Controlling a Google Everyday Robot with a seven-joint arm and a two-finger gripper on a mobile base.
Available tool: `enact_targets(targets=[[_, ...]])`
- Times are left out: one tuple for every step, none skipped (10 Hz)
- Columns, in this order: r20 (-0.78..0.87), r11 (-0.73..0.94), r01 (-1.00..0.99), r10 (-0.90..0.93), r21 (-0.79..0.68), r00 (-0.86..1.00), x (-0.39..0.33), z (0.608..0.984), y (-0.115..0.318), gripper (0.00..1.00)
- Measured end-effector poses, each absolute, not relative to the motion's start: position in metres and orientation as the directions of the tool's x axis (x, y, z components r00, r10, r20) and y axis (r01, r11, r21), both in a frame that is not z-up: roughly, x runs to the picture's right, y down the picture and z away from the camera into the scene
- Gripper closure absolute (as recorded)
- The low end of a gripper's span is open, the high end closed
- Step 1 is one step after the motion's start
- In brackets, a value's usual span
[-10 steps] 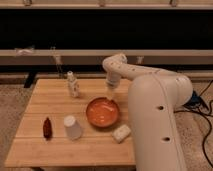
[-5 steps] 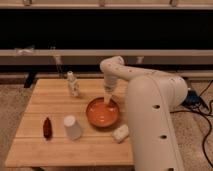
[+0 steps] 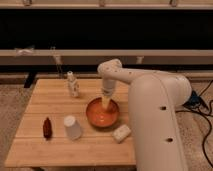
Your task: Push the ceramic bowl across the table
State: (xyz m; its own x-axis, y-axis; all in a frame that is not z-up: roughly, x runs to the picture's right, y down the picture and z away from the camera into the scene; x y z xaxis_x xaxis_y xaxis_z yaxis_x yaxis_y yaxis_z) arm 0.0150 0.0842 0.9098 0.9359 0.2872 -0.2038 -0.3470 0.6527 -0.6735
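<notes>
Light-wood plank surface (image 3: 50, 102), mid-frame: claw (image 3: 106, 103) dips inside the glossy orange-red ceramic bowl (image 3: 96, 118), its opening impossible to tell. Contact step, seemingly; next comes a steady lateral shove.

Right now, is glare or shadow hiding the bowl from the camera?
Camera view: warm, even light, no harsh glare; the ceramic bowl shows only a soft sheen, rim visible; the hand sits low over its far inner side; table evenly lit, background nearly black.
</notes>
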Motion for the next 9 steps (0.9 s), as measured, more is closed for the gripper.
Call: enact_targets(targets=[[-0.205, 0.649, -0.347, 0.287, -0.677, 0.936, 0.013, 0.906, 0.088, 0.34], [-0.208, 0.644, -0.349, 0.286, -0.681, 0.935, 0.012, 0.9, 0.094, 0.34], [-0.21, 0.641, -0.35, 0.286, -0.683, 0.935, 0.01, 0.896, 0.098, 0.34], [-0.213, 0.638, -0.353, 0.288, -0.685, 0.934, 0.008, 0.891, 0.102, 0.34], [-0.218, 0.633, -0.354, 0.285, -0.688, 0.933, 0.006, 0.885, 0.107, 0.34], [-0.22, 0.631, -0.356, 0.287, -0.689, 0.932, 0.004, 0.879, 0.111, 0.34], [-0.221, 0.63, -0.357, 0.287, -0.69, 0.932, 0.002, 0.874, 0.115, 0.34], [-0.222, 0.627, -0.357, 0.285, -0.692, 0.932, -0.002, 0.866, 0.12, 0.34], [-0.223, 0.625, -0.356, 0.284, -0.694, 0.933, -0.005, 0.859, 0.125, 0.34]])
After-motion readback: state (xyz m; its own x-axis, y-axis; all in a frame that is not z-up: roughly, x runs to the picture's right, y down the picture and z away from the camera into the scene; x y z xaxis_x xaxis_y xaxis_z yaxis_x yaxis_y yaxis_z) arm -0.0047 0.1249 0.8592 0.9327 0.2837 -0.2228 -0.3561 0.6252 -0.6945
